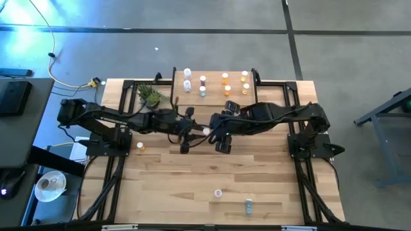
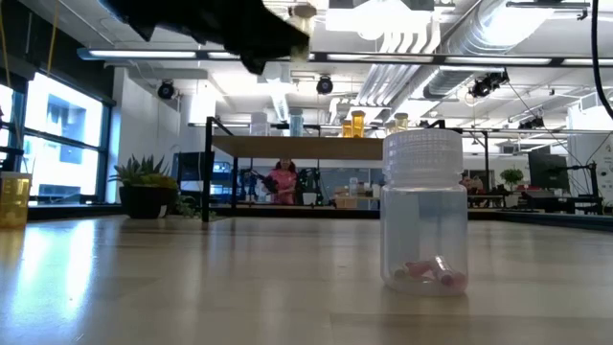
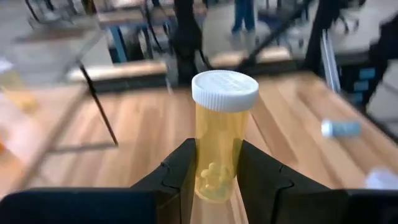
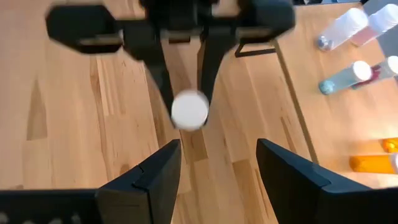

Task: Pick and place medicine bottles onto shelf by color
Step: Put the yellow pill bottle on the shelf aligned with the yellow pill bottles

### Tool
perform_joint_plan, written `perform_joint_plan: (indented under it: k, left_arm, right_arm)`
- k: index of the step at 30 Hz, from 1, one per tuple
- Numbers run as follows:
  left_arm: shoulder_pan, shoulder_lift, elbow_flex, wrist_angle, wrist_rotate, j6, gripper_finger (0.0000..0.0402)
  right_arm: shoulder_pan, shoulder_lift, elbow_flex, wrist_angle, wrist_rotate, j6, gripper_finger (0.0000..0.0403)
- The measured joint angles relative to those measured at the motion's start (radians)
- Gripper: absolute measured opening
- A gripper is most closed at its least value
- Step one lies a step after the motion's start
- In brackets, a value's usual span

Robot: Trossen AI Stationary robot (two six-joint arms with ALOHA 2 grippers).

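A yellow medicine bottle (image 3: 219, 149) with a white cap (image 4: 189, 110) is up in the air over the table's middle, and my left gripper (image 3: 217, 171) is shut on it. My right gripper (image 4: 217, 168) hangs open just to the right of it (image 1: 218, 133), pointing down at the cap, with nothing between its fingers. The shelf (image 1: 215, 96) stands at the far edge with several bottles on its top: white, pink, teal, orange and yellow. A clear bottle with pink pills (image 2: 424, 211) stands on its base near the front edge, and a teal one (image 1: 248, 205) lies beside it. My left gripper pinches the yellow bottle's lower body (image 3: 214, 177) between its two fingers (image 3: 180, 171), one on each side. The fingers come nearly level from the table's left. The bottle stands upright in the hold, cap up, lifted clear of the table.
A small green plant (image 1: 151, 96) stands left of the shelf. One yellow bottle (image 1: 140, 146) stands on the table by the left arm's base. The black frame rails (image 1: 106, 173) run along both sides of the table. The near half of the tabletop holds only the two bottles.
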Motion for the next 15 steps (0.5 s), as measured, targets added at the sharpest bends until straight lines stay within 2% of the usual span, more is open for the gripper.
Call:
perform_joint_plan:
  k: [8, 15]
  left_arm:
    - [-0.04, 0.098, -0.002, 0.082, 0.001, 0.004, 0.009]
    - [-0.055, 0.137, -0.002, 0.163, -0.006, -0.016, 0.009]
  right_arm:
    - [0.029, 0.062, 0.0, -0.006, -0.043, -0.022, 0.0201]
    - [0.034, 0.071, 0.0, 0.009, -0.054, 0.003, 0.0201]
